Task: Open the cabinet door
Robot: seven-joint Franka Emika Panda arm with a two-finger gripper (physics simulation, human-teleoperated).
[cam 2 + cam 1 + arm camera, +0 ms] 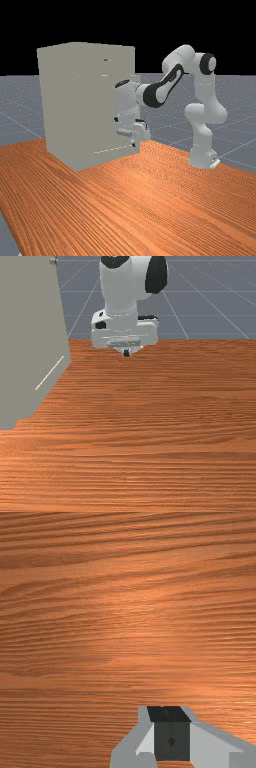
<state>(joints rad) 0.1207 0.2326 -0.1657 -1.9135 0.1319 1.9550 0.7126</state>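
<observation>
Step judged: approach. Hand clenched, empty, near cabinet. Next: unclench, align with likely knob.

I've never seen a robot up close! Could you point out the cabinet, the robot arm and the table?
Cabinet [59, 105]: far view, on its side face.
Robot arm [201, 159]: far view, on its foot.
Table [175, 456]: front view, on its wooden top.
</observation>
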